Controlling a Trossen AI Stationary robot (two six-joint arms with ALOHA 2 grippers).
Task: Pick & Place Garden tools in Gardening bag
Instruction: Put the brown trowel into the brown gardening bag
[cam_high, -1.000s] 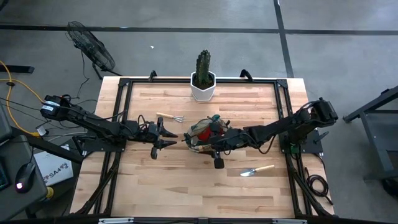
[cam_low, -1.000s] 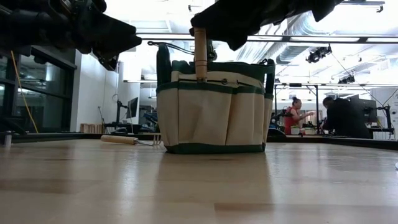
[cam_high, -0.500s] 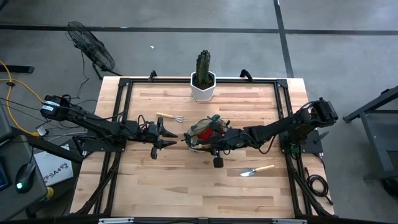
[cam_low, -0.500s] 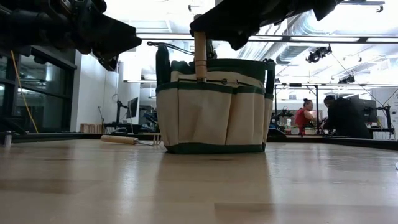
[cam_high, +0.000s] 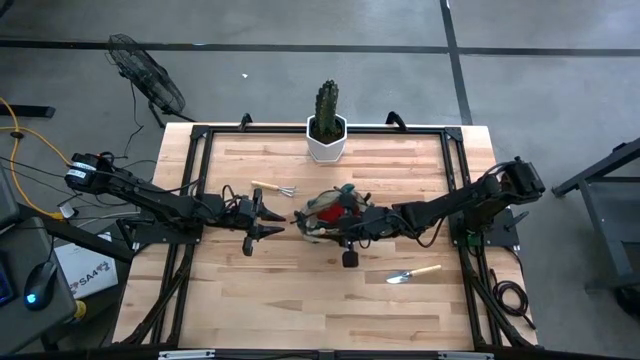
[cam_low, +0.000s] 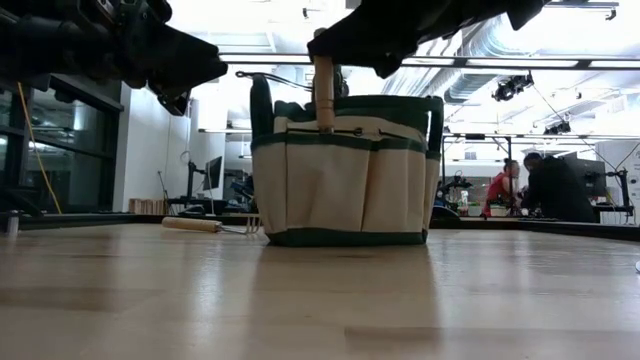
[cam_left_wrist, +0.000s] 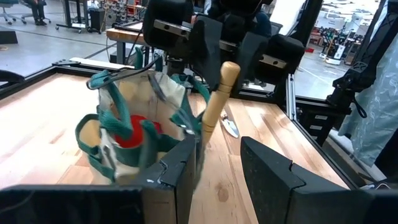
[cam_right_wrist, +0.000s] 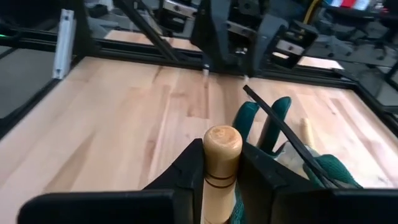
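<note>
Wooden trowel handle (cam_right_wrist: 222, 163), pale with a rounded knob, stands clamped between the right gripper (cam_right_wrist: 219, 171) jaws, upright over the gardening bag (cam_high: 326, 214) at frame centre. Olive-and-tan bag holds a red glove (cam_left_wrist: 132, 130). Left gripper (cam_high: 272, 217), jaws parted and empty, hangs just left of the bag. A mini rake (cam_high: 273, 189) lies upper left of the bag on the table (cam_high: 300, 300); a second trowel (cam_high: 412, 273) lies lower right.

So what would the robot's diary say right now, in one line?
right gripper: shut on wooden handle, at gardening bag | left gripper: open, waiting beside bag | mini rake, trowel: on table
</note>
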